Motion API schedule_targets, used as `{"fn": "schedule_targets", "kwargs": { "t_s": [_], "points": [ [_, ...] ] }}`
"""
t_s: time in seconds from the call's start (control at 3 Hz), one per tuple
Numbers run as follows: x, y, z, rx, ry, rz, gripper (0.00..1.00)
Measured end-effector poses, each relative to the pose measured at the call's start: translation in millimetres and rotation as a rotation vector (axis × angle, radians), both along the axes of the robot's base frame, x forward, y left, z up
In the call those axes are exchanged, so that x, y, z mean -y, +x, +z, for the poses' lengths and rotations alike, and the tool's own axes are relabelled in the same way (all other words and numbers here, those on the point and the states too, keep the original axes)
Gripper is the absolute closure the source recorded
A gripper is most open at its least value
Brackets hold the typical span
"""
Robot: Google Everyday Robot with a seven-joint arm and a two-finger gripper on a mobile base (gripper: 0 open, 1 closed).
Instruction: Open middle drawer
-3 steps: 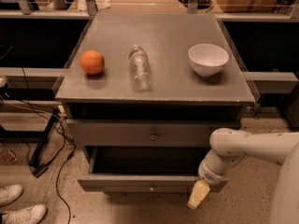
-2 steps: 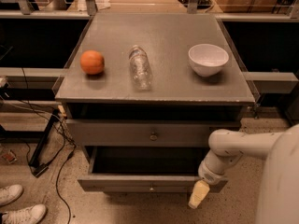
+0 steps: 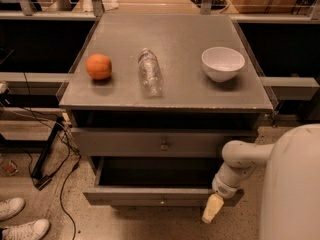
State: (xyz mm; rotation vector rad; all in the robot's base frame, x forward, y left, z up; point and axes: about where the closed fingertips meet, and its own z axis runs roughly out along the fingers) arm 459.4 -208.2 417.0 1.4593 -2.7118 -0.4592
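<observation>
The gripper is hanging at the pulled-out middle drawer's four o'clock corner, its grip unreadable; the arm is partly hiding that corner.

Middle drawer pulled out; gripper by its front right corner.

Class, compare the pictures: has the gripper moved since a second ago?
No, not noticeably. The gripper hangs in the same spot beside the right end of the pulled-out middle drawer.
</observation>
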Motion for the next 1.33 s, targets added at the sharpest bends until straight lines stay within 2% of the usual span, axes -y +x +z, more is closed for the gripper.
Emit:
{"fn": "schedule_targets", "kwargs": {
  "t_s": [0.33, 1.33],
  "points": [
    [-0.1, 0.0, -0.4, -0.001, 0.000, 0.000, 0.27],
    [-0.1, -0.1, -0.5, -0.001, 0.000, 0.000, 0.97]
  ]
}}
